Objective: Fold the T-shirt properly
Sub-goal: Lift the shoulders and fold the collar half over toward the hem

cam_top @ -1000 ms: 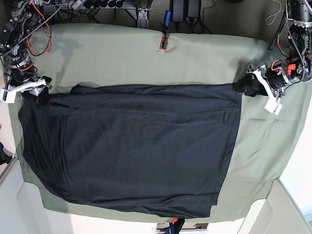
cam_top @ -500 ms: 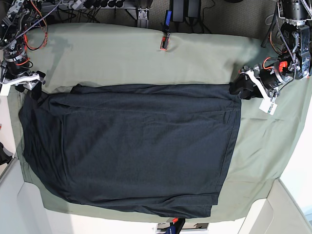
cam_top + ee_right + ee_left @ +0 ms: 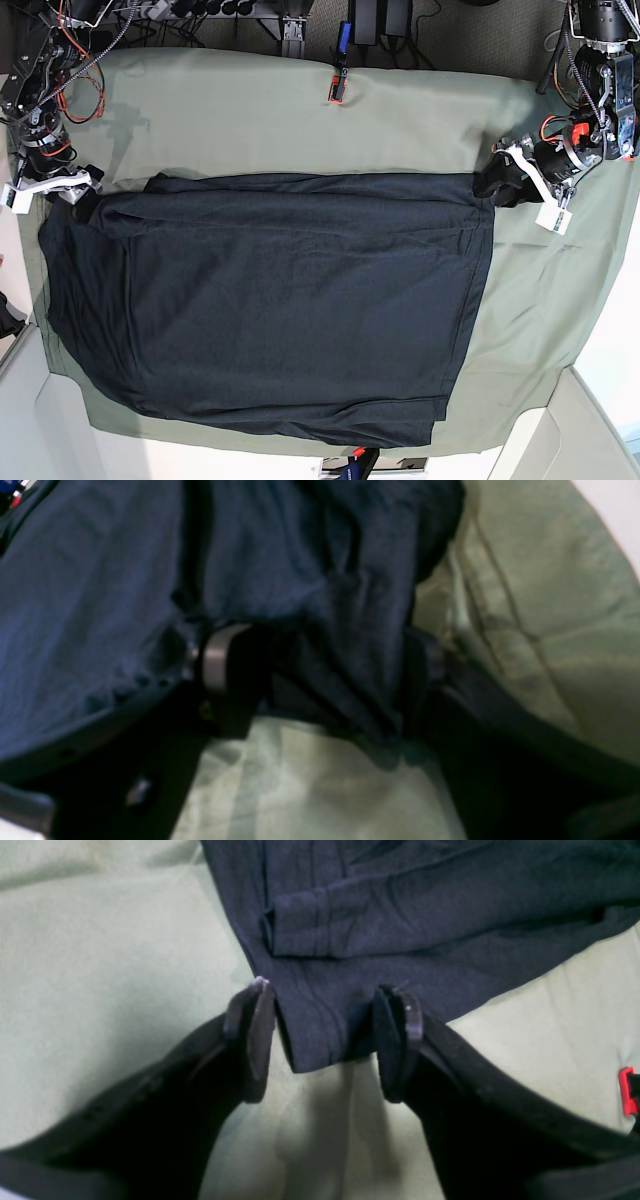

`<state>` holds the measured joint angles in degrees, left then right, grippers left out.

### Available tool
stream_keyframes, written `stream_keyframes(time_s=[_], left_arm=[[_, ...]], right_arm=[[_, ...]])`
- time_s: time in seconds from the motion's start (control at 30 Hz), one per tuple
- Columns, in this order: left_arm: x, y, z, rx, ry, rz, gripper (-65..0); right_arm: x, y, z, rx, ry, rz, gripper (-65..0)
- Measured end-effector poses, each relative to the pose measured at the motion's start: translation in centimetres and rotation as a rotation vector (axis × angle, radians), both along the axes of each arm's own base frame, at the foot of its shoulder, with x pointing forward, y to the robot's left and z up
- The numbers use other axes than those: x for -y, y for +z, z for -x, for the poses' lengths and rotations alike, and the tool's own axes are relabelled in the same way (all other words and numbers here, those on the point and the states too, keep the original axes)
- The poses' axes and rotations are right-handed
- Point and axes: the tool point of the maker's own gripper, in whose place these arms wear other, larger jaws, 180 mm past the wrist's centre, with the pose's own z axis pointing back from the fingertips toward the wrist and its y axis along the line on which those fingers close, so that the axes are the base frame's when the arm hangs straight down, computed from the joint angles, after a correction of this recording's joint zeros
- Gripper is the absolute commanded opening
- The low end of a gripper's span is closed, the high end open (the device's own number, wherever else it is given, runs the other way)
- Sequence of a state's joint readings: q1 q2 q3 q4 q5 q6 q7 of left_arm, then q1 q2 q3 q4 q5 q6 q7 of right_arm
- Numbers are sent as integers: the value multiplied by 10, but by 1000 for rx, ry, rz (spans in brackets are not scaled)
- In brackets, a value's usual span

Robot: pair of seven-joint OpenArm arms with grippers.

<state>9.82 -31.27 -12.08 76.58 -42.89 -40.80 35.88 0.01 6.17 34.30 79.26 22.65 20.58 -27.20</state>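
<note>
The shirt (image 3: 270,300) lies spread flat on the cloth (image 3: 300,110), seemingly folded once, with further folds left. The left gripper (image 3: 325,1040) stands wide, a shirt corner between its jaws, not pinched. The right gripper (image 3: 320,680), also wide, straddles bunched fabric at the shirt's opposite top corner.

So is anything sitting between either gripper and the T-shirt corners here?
Nothing visible. The left gripper straddles a T-shirt corner, open; the right gripper has bunched fabric between its fingers.
</note>
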Motion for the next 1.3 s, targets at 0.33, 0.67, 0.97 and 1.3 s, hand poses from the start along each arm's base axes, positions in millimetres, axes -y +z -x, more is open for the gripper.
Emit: stream_keyframes(time_s=[0.33,0.67,0.97,1.3], left_arm=[[-5,-3,0,-3,12,-26,-650],[-18,47,0,11,-16,-39,-650],[-40,74,-17,76,-24,-108,-650],[-38,91,-48,130,-67,-164,-650]], right_arm=[[-3,-5,3,-25,12,-9,-650],[7,33,8,55,10,-48,-650],[23,55,-8,105,-1,-14,-650],[36,42,-47,64,-15,-69,-650]])
